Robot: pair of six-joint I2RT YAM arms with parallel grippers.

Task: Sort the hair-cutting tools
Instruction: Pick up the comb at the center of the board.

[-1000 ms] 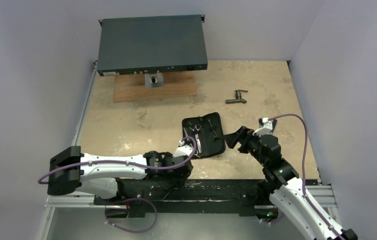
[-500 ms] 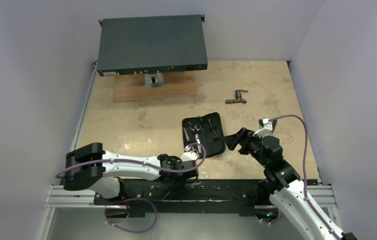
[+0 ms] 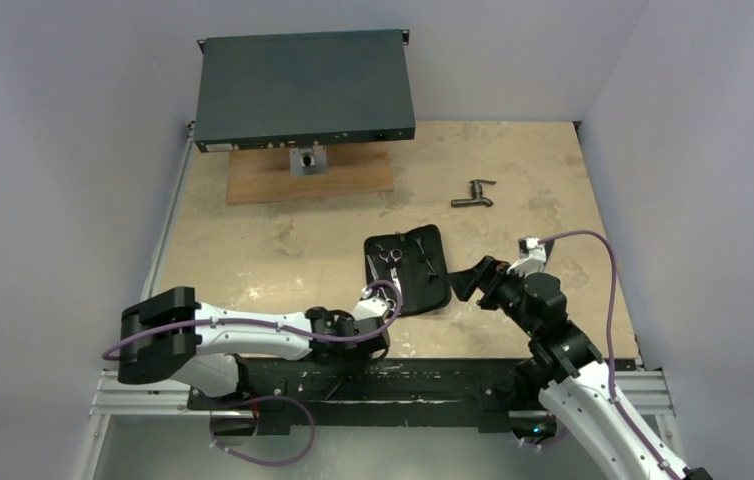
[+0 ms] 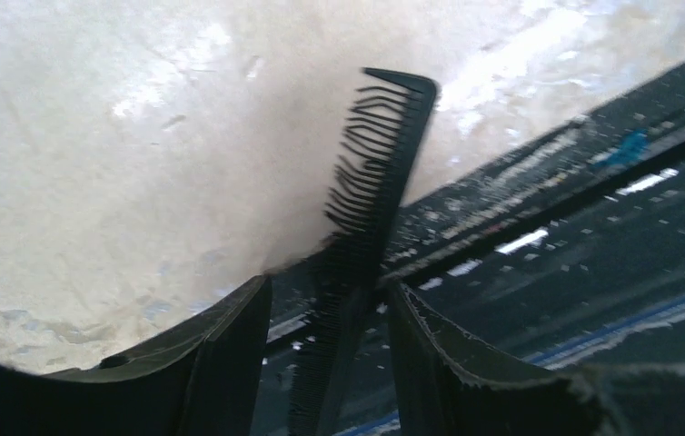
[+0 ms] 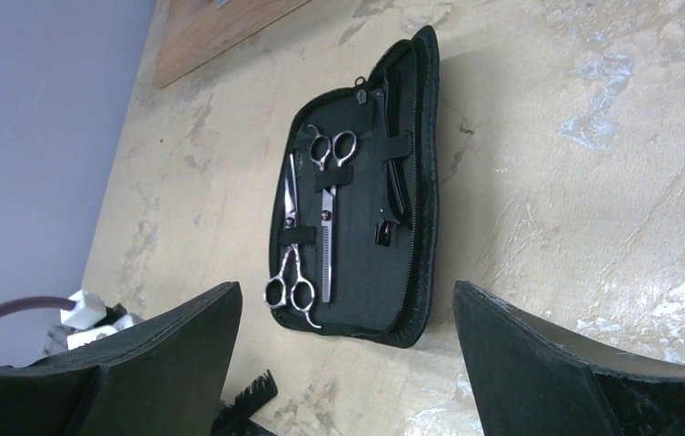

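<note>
A slim black comb (image 4: pixel 377 173) stands between the fingers of my left gripper (image 4: pixel 330 286), which is part open around its lower part; its toothed end sticks out over the table's near edge. From the right wrist, the comb's tip (image 5: pixel 250 392) shows just below the open black case (image 5: pixel 371 291). Two silver scissors (image 5: pixel 328 222) sit strapped in the case, with a thin black clip-like piece (image 5: pixel 395 186) beside them. My left gripper (image 3: pixel 377 302) is at the case's (image 3: pixel 433 272) near-left corner. My right gripper (image 3: pixel 465 278) hovers open and empty at its right side, jaws wide (image 5: pixel 346 291).
A dark T-shaped fitting (image 3: pixel 474 193) lies at the back right. A dark flat box (image 3: pixel 303 88) rests over a wooden board (image 3: pixel 310 178) at the back. The black rail (image 3: pixel 353 375) runs along the near edge. Walls close in on both sides.
My left jaws have narrowed around the comb, and the left arm shifted near the case's near-left corner. The right gripper stays open.
</note>
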